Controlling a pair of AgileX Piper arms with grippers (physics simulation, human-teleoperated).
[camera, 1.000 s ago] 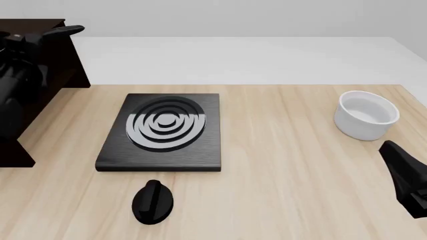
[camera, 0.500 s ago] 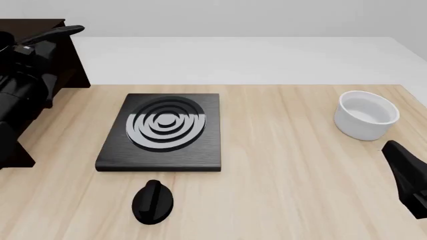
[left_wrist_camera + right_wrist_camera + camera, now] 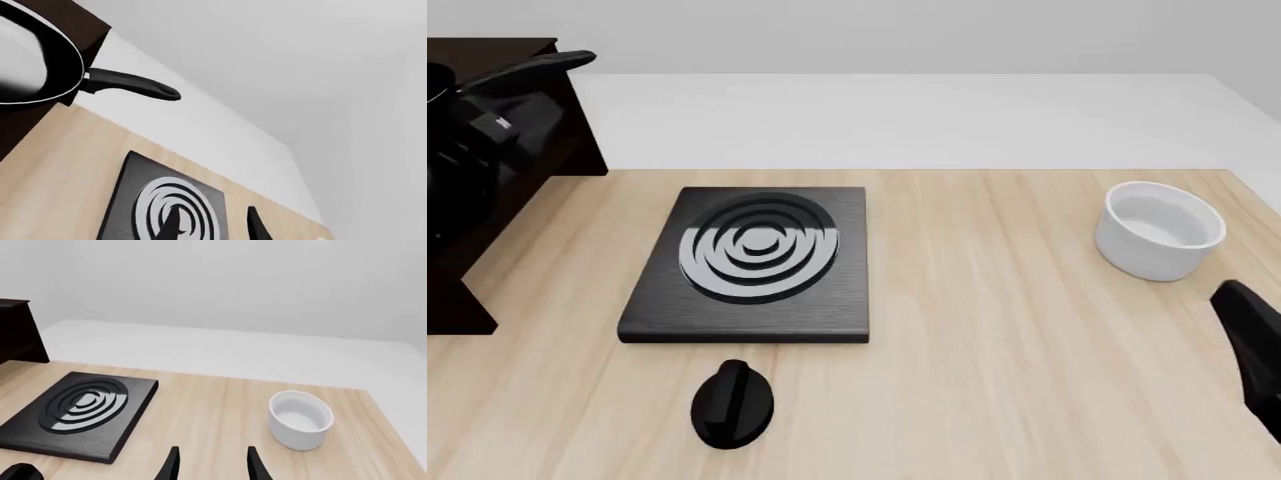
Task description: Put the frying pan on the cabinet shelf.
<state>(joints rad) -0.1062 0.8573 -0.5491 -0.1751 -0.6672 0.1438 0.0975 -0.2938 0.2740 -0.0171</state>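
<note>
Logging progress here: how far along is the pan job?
Done: the pan is on the cabinet, handle sticking out past its edge, stove bare. In hand: nothing; the left gripper is open, off the pan. The right gripper is open, idle. Left: only retreating, it seems.

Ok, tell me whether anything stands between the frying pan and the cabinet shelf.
Nothing visible does. The frying pan is already up at the cabinet, its handle poking past the cabinet's edge. The stove plate, knob and white bowl lie on the table, away from it.
</note>
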